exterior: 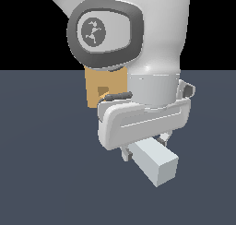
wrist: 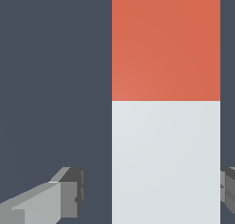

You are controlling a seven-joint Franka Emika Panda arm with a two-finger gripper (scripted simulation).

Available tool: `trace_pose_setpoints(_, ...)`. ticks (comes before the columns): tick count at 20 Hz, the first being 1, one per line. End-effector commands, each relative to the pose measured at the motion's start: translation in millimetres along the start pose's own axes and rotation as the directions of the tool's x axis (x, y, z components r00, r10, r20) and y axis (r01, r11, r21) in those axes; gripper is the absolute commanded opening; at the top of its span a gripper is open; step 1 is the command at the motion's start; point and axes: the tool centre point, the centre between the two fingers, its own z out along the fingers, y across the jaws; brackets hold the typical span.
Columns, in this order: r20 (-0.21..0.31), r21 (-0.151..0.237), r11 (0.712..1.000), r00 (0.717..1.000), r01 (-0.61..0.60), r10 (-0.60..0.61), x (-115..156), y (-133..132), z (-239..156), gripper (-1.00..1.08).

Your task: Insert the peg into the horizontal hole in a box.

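The peg (wrist: 165, 126) fills much of the wrist view, with its red end (wrist: 165, 44) leading on from the white part. In the exterior view only its white end (exterior: 156, 165) shows, pointing toward the camera under the hand. My gripper (exterior: 143, 146) is open and straddles the white part. In the wrist view (wrist: 153, 193) one finger (wrist: 64, 195) stands clear of the peg with a gap, and the other finger (wrist: 228, 191) is right at its side. The tan box (exterior: 99, 88) stands behind the arm, mostly hidden. Its dark square hole (exterior: 103, 90) shows partly.
The dark grey floor (exterior: 46, 164) stretches around the peg and the box. The arm's large white link (exterior: 138, 39) covers the upper middle of the exterior view and part of the box.
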Motion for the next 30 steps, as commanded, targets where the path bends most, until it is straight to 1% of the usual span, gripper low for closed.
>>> trace_pose_setpoints(1,0.001,-0.001,1.0,1.0,0.0,0.0,0,0,7,1.0)
trace_pose_setpoints(5,0.001,-0.001,1.0,1.0,0.0,0.0,-1,1,8,1.0)
trace_pose_setpoints(6,0.001,-0.001,1.0,1.0,0.0,0.0,-1,1,8,-1.0)
trace_pose_setpoints(20,0.0,-0.001,1.0,1.0,-0.005,0.005,1,0,8,-1.0)
trace_pose_setpoints(25,0.0,-0.001,1.0,1.0,-0.028,0.028,8,-5,6,-1.0)
trace_pose_setpoints(30,0.0,-0.001,0.997,0.997,-0.071,0.071,21,-15,2,-1.0)
